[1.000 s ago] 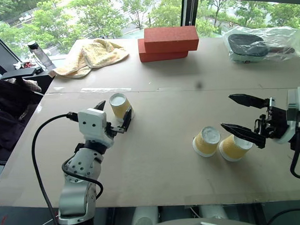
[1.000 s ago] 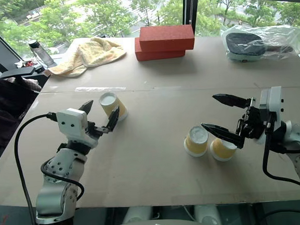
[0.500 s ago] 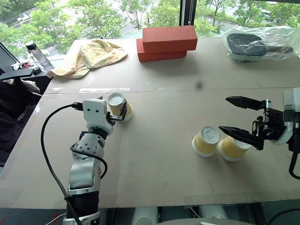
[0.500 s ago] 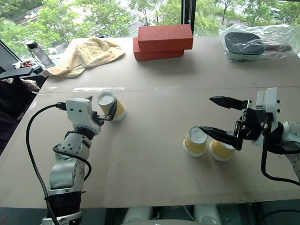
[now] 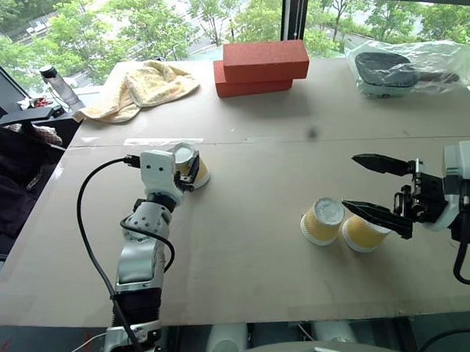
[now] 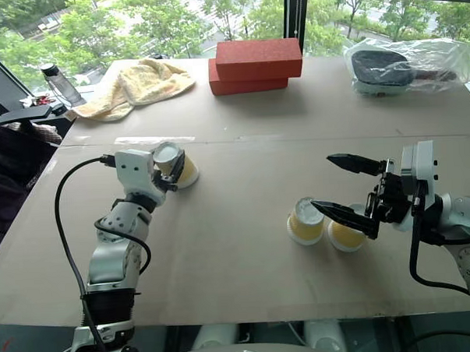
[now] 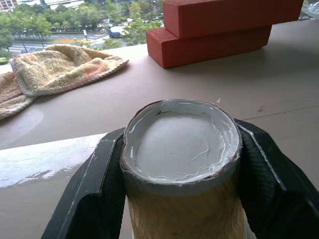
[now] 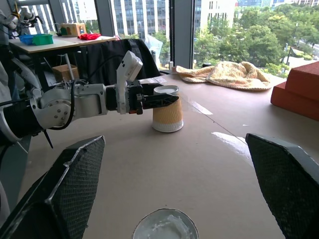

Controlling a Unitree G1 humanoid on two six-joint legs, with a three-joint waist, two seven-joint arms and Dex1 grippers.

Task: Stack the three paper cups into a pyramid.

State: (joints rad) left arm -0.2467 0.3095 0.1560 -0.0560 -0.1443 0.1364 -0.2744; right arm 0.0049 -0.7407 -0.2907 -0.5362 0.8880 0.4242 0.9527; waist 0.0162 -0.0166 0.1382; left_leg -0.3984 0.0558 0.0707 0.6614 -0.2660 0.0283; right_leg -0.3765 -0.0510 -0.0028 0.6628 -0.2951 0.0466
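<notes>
Three yellow-orange ribbed paper cups stand upside down on the brown table (image 5: 247,269). My left gripper (image 5: 189,165) is shut on the left cup (image 7: 182,169), one black finger (image 7: 89,189) pressed on each side of it. That cup (image 8: 167,110) still rests on the table. The other two cups (image 5: 323,221) (image 5: 362,234) stand side by side at the right, touching. My right gripper (image 5: 351,183) hangs open beside them, its lower finger crossing over the rightmost cup. A cup's white base (image 8: 164,226) lies just below its fingers (image 8: 65,189).
Two stacked red bricks (image 5: 263,66) and a yellow towel (image 5: 141,86) lie at the back. A clear plastic bag with something dark inside (image 5: 413,67) sits back right. A bottle (image 5: 59,84) stands off the table's left side.
My left arm has reached forward until its open fingers straddled the left cup, then they closed on it. The right arm has stayed in place, still open.
</notes>
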